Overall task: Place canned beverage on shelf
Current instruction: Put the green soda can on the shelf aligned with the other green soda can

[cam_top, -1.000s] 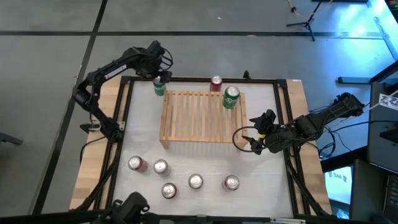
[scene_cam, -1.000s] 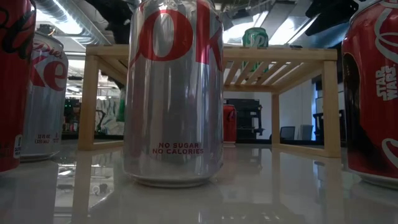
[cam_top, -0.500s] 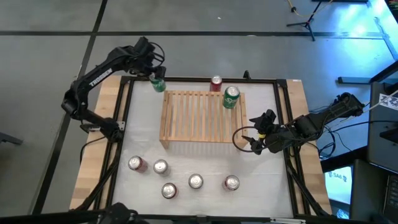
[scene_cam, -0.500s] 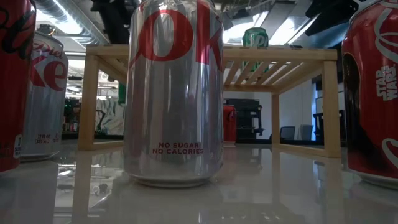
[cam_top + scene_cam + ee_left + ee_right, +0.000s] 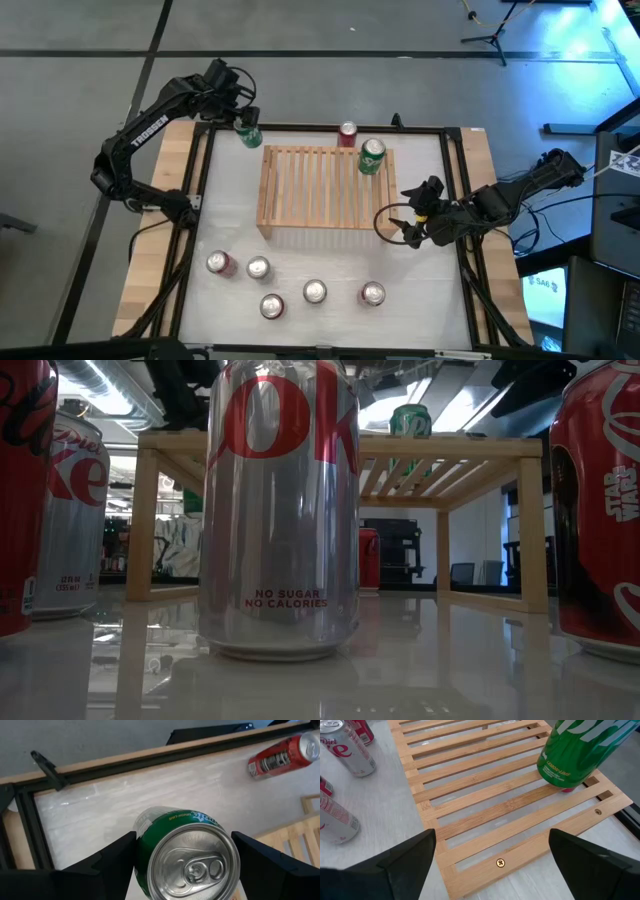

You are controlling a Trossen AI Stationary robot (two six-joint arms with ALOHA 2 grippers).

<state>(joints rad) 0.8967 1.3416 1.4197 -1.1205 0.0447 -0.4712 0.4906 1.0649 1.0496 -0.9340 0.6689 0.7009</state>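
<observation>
Overhead, the left gripper [image 5: 244,128] hangs over the table's far left corner, its fingers [image 5: 107,862] pinching a green soda can [image 5: 186,853] by the sides; the can is clear of the white tabletop [image 5: 330,255] and just beyond the far left corner of the wooden shelf [image 5: 322,188]. A second green can [image 5: 372,156] stands upright on the shelf's slats near its far right corner, and a red can [image 5: 347,133] stands on the table just behind the shelf's far edge (partly visible under the rack from the low camera). The right gripper [image 5: 409,215] waits high beside the shelf's right end, its fingers [image 5: 405,857] spread wide and holding nothing. Five more cans line the near side of the table: a red can [image 5: 219,263] at the left, then four silver-topped ones [image 5: 314,292], of which the closest to the low camera is a Diet Coke can [image 5: 281,510].
</observation>
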